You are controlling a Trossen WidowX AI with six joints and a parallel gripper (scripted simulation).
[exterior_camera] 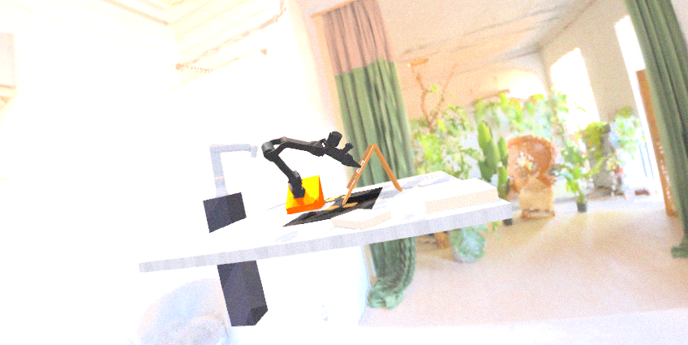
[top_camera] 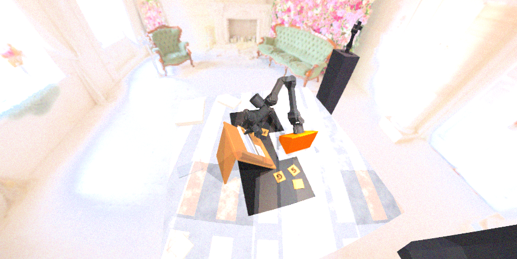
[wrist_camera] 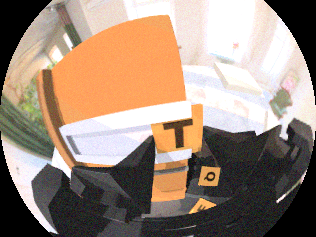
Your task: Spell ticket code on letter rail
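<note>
The orange board stands like a tent. A pale letter rail runs across its face. My gripper is shut on the T tile at the rail's open end. The T reads upright in the wrist view, and the tile overlaps the rail's end there. A Q tile and a partly hidden tile lie below. Near the board's far end lie two lettered tiles and a plain-looking tile. The ticket's code is not readable.
A dark mat lies under the board and loose tiles. The arm stands on an orange block beside the board. Pale slabs lie on the counter.
</note>
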